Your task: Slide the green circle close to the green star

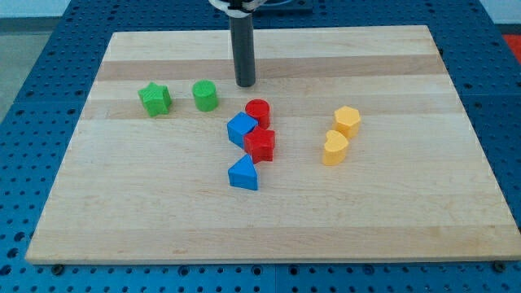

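Note:
The green circle (205, 95) sits on the wooden board at the view's upper left. The green star (155, 99) lies a short gap to its left, not touching it. My tip (245, 84) rests on the board just to the right of the green circle and slightly above it, apart from it by a small gap. The rod rises straight up out of the view's top.
A red circle (257, 111), a blue block (241, 129) and a red star-like block (260, 145) cluster just below my tip. A blue triangle (243, 174) lies below them. A yellow hexagon (347, 121) and a yellow heart (334, 148) sit at the right.

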Controlling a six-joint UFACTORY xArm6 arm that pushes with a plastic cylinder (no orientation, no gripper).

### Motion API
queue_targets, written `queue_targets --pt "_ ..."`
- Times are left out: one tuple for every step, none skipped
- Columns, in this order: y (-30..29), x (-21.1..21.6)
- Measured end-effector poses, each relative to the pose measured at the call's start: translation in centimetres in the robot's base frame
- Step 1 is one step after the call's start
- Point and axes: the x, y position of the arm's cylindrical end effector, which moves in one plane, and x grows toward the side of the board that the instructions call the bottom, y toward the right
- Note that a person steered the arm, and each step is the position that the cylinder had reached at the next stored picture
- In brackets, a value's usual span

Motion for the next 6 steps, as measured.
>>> queue_targets --pt "-1.8 0.4" --pt "-3.7 1.3" --pt "-5.2 2.7" --pt "-6.2 3.1" --pt "-7.0 3.1" --pt "-5.2 3.8"
